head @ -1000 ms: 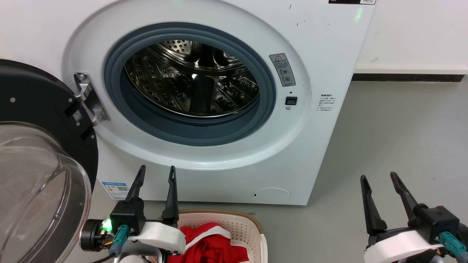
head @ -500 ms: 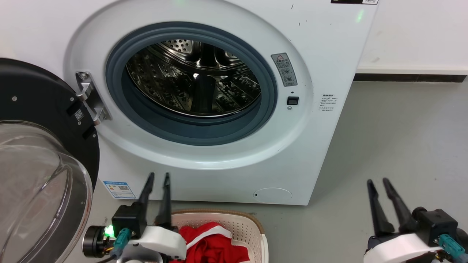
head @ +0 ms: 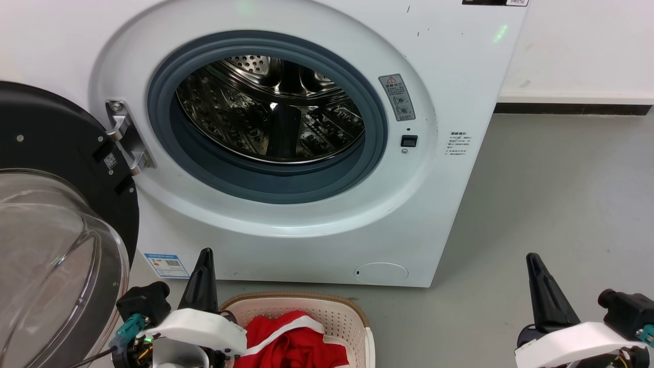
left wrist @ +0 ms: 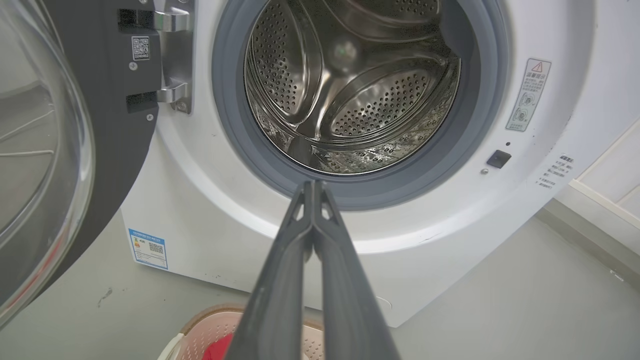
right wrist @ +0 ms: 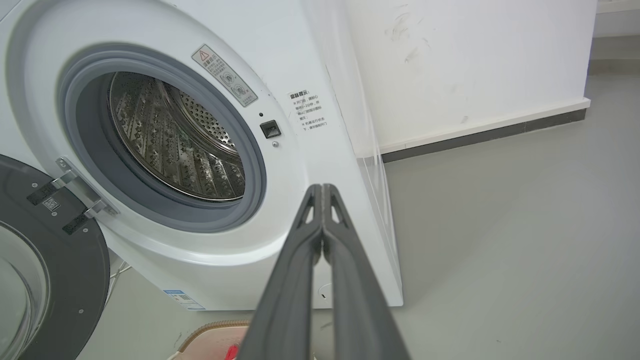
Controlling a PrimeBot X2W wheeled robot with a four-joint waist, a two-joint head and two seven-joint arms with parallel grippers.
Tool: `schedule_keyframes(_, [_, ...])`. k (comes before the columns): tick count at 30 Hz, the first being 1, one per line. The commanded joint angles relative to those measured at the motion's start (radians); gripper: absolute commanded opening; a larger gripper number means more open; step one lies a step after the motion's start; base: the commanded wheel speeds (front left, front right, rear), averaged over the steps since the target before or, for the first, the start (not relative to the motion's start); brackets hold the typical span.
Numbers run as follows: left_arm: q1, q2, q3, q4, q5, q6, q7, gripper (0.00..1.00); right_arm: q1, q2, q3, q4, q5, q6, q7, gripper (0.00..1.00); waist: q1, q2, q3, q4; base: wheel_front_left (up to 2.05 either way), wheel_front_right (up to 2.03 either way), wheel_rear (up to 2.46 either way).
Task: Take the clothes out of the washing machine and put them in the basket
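Note:
The red clothes [head: 294, 342] with white trim lie inside the cream basket [head: 352, 314] on the floor in front of the white washing machine [head: 449, 76]. Its steel drum [head: 271, 107] holds nothing that I can see, and the domed door [head: 46, 245] hangs open at the left. My left gripper [head: 205, 254] is shut on nothing, just left of the basket, fingers pointing up. Over bare floor at the lower right, my right gripper [head: 532, 258] is also shut and holds nothing. In the left wrist view the left gripper [left wrist: 313, 184] has its tips pressed together, with the basket [left wrist: 202, 325] below.
Grey floor [head: 552, 204] stretches to the right of the washer, ending at a white wall with a dark skirting [head: 572, 108]. The open door's black frame [head: 51, 133] juts out at the left, close to my left arm.
Both grippers went from open to shut over the last second. Both wrists rolled and drew slightly lower in the head view. The clothes stayed still in the basket.

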Motion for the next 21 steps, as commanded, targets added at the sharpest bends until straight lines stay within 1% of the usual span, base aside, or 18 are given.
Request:
schedule_keyframes(1, [-0.024, -0.002, 0.013, -0.013, -0.045, -0.010, 0.009, 0.00, -0.036, -0.009, -0.002, -0.006, 0.051, 0.000, 0.006, 0.00, 0.0000, -0.0001, 0.000, 0.000, 0.00, 0.00, 0.00])
schedule_keyframes(13, [-0.029, -0.007, 0.047, -0.007, -0.241, -0.037, 0.058, 0.00, -0.059, -0.016, -0.007, 0.025, 0.263, 0.000, 0.033, 0.00, 0.0000, -0.0001, 0.000, -0.003, 0.00, 0.00, 0.00])
schedule_keyframes(21, [-0.032, -0.009, 0.066, -0.003, -0.343, -0.051, 0.084, 0.00, -0.073, -0.018, -0.011, 0.041, 0.373, 0.000, 0.049, 0.00, 0.0000, -0.0001, 0.000, -0.004, 0.00, 0.00, 0.00])
